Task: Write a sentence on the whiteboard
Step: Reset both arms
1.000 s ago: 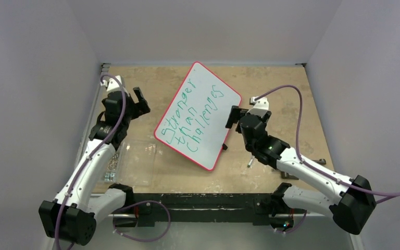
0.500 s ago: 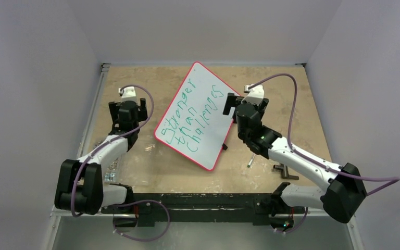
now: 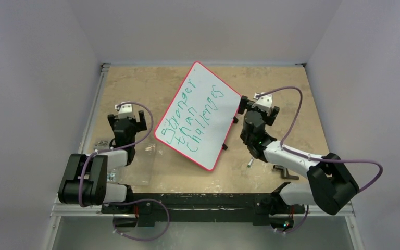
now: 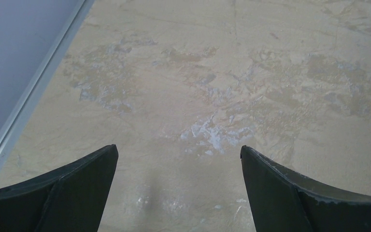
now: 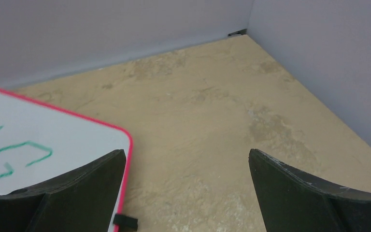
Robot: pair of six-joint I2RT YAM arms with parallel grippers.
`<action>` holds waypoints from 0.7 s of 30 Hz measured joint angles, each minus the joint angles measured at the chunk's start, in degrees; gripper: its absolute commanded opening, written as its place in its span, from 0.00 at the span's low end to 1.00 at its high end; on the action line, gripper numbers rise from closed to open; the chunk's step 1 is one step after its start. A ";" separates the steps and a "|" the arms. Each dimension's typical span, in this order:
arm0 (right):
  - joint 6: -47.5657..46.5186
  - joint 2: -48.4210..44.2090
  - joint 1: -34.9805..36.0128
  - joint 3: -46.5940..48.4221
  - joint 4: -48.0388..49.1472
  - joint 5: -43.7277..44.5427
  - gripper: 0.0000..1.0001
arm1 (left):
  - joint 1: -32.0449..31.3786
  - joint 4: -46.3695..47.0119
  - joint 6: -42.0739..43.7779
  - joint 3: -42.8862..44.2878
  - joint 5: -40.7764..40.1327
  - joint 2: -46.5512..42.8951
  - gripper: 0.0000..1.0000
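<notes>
The left end effector [image 4: 178,148], spread wide and empty, hangs over bare, mottled worktop [image 4: 270,72]. The right end effector [image 5: 187,152], equally wide and holding nothing, hangs just beside a red-rimmed corner of the whiteboard [image 3: 213,130]. The whiteboard lies askew on the worktop between the two, close to the right one and apart from the left. On it the sentence [image 3: 190,117], in green marker, reads "Stronger than challenges" in three lines.

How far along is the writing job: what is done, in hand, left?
Done: the sentence, three green lines, is on the whiteboard. In hand: nothing; the left gripper and right gripper are both open and empty. Left: seemingly nothing more to write.
</notes>
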 measured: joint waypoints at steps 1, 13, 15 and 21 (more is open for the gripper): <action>1.31 0.09 -1.40 0.07 -0.22 0.52 0.99 | 0.02 1.27 0.02 -0.20 0.24 0.24 1.00; 0.85 3.50 -16.87 -11.74 9.55 -8.48 0.99 | 0.09 5.70 0.00 -0.24 0.48 0.50 1.00; -1.36 5.62 -17.99 -15.10 15.89 -11.91 0.99 | 0.09 5.86 0.00 -0.24 0.48 0.50 1.00; -2.32 10.73 -24.48 -17.70 27.63 -22.38 0.99 | 0.09 5.88 0.00 -0.24 0.57 0.50 1.00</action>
